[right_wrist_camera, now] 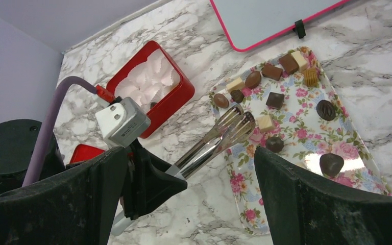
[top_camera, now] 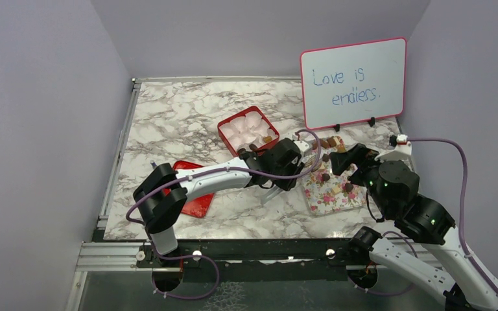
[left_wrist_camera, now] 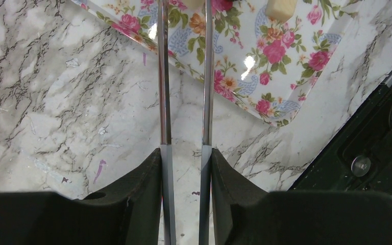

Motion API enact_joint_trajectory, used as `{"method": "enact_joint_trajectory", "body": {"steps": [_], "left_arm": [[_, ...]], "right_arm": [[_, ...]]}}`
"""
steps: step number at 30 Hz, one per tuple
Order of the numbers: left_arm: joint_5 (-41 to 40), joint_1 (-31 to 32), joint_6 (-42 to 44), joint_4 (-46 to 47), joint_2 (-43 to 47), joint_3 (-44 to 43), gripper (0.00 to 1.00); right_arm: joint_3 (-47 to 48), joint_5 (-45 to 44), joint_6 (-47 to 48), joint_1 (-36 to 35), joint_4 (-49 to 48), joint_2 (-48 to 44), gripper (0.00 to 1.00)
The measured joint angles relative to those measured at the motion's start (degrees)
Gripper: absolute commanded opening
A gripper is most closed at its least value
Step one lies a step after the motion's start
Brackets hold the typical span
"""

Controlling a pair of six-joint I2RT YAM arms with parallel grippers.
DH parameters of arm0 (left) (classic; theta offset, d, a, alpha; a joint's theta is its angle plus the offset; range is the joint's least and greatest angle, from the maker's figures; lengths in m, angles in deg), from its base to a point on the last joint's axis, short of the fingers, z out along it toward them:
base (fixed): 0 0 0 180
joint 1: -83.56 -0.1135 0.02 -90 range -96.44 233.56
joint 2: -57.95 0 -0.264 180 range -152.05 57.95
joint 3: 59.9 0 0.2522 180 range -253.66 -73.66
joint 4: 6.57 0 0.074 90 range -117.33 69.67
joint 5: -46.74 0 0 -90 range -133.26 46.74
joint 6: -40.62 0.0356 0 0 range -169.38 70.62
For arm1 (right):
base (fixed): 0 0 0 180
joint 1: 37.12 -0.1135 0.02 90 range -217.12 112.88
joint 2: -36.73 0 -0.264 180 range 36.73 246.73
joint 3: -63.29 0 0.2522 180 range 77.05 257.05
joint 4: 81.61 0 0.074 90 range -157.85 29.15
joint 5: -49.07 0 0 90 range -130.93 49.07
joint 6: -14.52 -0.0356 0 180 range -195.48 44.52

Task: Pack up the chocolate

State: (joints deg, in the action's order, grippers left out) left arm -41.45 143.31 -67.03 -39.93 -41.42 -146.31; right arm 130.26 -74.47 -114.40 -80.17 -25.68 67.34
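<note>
So, the left gripper (left_wrist_camera: 185, 163) is clamped on a pair of metal tongs (left_wrist_camera: 164, 76), jaws squeezing both blades so they run close together and nearly parallel out over the bench (top_camera: 181, 123). The tong tips reach onto the left side of the floral tray (right_wrist_camera: 301, 138), where the chocolate (right_wrist_camera: 275, 100) sits scattered: dark, light brown and cream pieces, round and square, mostly toward the far end with a few nearer. The tips end right beside a cream square (right_wrist_camera: 265, 122), and there's something dark at one tip, but I honestly can't tell if a piece is pinched yet. The right gripper (right_wrist_camera: 186, 158) hangs over the near right of the tray with its jaws wide apart, holding nothing. Left and a bit farther is the red box (right_wrist_camera: 176, 99) lined with white paper cups (right_wrist_camera: 150, 71), and its near corner looks like it already has a few brown bits in it. The red lid (top_camera: 198, 204) lies near left and the whiteboard (top_camera: 353, 81) stands at the back. My read: this is the pick step. Next it needs a firm squeeze on one piece, a clean lift, then a swing left to an empty cup.
</note>
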Motion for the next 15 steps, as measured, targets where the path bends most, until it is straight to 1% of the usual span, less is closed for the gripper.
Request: {"method": "enact_joint_trajectory", "body": {"steps": [8,15], "left_arm": [[0.0,-0.2,-1.0,-1.7,0.6,-1.3,0.27],[0.0,-2.1,-1.2,-3.8,1.1,-3.6,0.27]], "right_arm": [[0.0,3.0,3.0,0.0,-0.2,-1.0,1.0],[-0.4,4.7,5.2,0.0,-2.1,-4.1,1.0]]}}
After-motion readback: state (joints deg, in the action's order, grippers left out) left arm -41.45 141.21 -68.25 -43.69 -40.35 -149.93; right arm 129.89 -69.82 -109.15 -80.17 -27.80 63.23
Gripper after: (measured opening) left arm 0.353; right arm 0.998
